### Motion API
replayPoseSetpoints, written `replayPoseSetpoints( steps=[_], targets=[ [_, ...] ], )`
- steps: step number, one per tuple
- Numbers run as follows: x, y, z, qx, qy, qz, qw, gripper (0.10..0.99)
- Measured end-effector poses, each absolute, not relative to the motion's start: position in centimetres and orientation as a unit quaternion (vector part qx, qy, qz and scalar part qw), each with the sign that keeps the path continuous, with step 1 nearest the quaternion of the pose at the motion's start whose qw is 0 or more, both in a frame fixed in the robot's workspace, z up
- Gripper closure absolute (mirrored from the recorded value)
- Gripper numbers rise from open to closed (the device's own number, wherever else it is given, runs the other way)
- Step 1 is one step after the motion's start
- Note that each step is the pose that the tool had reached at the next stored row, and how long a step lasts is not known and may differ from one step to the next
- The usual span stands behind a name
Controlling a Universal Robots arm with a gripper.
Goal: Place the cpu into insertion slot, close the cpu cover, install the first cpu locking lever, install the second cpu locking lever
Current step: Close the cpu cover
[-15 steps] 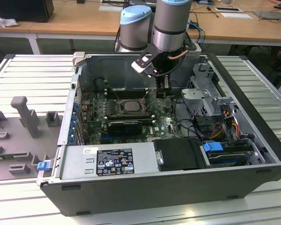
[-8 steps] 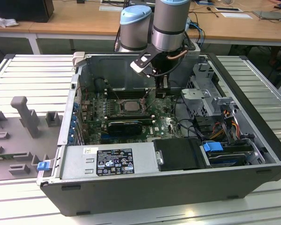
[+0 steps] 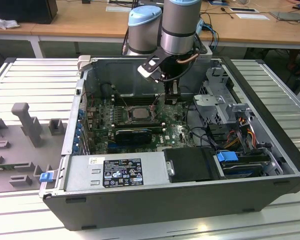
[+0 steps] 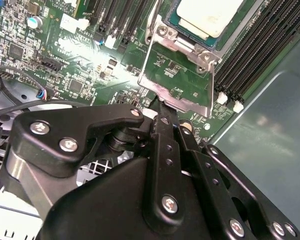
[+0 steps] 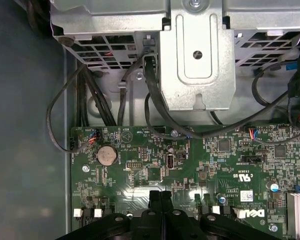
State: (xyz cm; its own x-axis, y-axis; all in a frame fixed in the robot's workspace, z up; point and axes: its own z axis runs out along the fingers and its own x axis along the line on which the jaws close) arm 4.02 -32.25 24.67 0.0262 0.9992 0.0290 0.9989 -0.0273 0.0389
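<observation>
Reaching steeply down into the open computer case [image 3: 155, 200], the arm [image 3: 180, 25] points its wrist at the motherboard [image 3: 176, 134], just to the exterior view's right of the socket [image 4: 180, 42]. The gripper [image 4: 159, 106] has its fingers pressed together with nothing visibly pinched between them (the gap's basically a thin line in the first wrist view). Its tip sits right at the free edge of the cover [image 4: 210, 92], which stands tilted up off the socket. The cpu [image 4: 210, 15] is already seated in the socket, silver top up.
</observation>
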Motion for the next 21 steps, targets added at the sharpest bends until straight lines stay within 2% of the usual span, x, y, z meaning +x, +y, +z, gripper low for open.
replayPoseSetpoints(
  steps=[21],
  targets=[
    [2.3, -32.3, 24.8, 0.716, 0.697, 0.024, 0.004, 0.980]
  ],
)
